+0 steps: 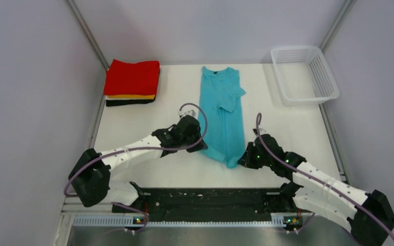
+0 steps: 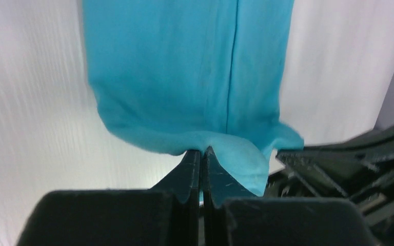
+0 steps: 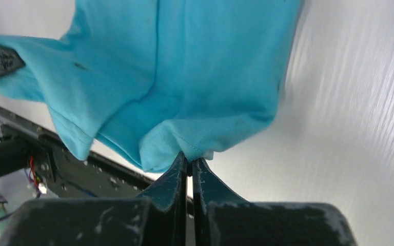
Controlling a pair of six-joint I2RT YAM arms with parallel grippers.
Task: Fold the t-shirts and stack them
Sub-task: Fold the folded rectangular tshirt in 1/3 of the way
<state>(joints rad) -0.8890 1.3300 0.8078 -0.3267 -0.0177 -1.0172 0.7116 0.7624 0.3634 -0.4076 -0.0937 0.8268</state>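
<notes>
The turquoise t-shirt [image 1: 221, 113] lies folded lengthwise into a narrow strip in the middle of the table, its dark neck label at the far end. My left gripper [image 1: 201, 145] is shut on the left corner of its near hem; in the left wrist view the cloth [image 2: 184, 77] is pinched at the tips of that gripper [image 2: 201, 152]. My right gripper [image 1: 243, 158] is shut on the right corner of the hem, pinched cloth [image 3: 195, 77] showing at its tips [image 3: 190, 160]. A stack of folded red [image 1: 132, 77], orange [image 1: 131, 96] and black [image 1: 129, 102] t-shirts sits at the far left.
A white mesh basket [image 1: 303, 74] stands at the far right corner. Grey walls enclose the white table [image 1: 133, 128] on three sides. A black rail [image 1: 205, 197] runs along the near edge between the arm bases.
</notes>
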